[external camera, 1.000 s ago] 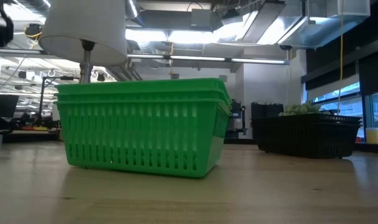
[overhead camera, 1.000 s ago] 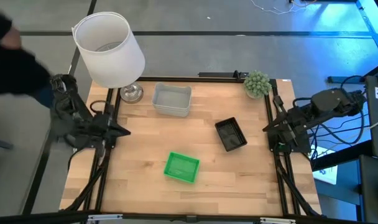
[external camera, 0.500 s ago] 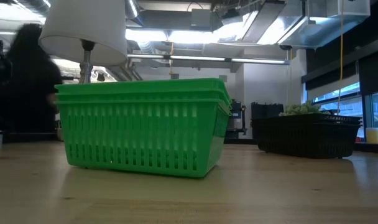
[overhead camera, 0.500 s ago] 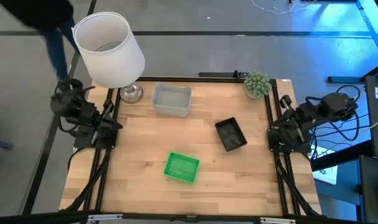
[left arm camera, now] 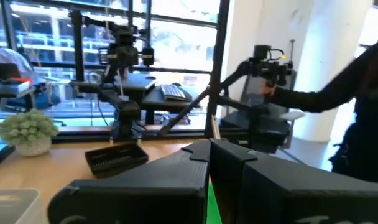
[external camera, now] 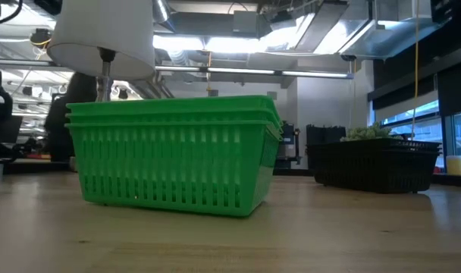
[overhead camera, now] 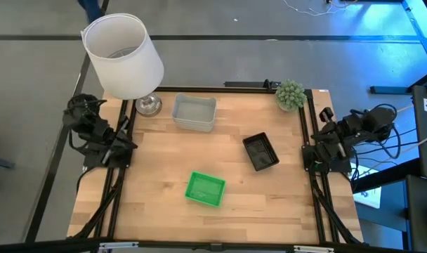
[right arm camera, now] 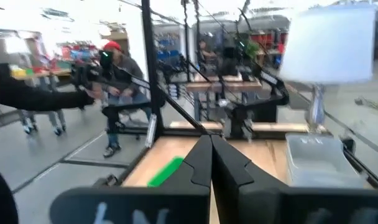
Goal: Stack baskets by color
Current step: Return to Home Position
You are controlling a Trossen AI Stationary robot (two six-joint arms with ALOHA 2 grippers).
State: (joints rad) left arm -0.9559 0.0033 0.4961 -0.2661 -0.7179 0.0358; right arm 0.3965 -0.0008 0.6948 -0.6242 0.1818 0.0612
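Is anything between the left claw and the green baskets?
Nothing visible: only bare table lies between the left gripper, parked at the left edge, and the green baskets. The right gripper waits at the right edge.

Tabletop (overhead camera: 157, 183): green baskets (overhead camera: 204, 188) between left pincer (left arm camera: 207, 149), right pincer (right arm camera: 209, 142); black baskets (overhead camera: 260, 152), plant (overhead camera: 290, 93) nearer right; grey-white baskets (overhead camera: 194, 112), lamp (overhead camera: 122, 56) nearer left.

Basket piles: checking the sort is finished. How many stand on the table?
3: green pile near the front middle, black pile right of centre, grey-white pile at the back beside the lamp. Baskets nested inside each may be hidden.
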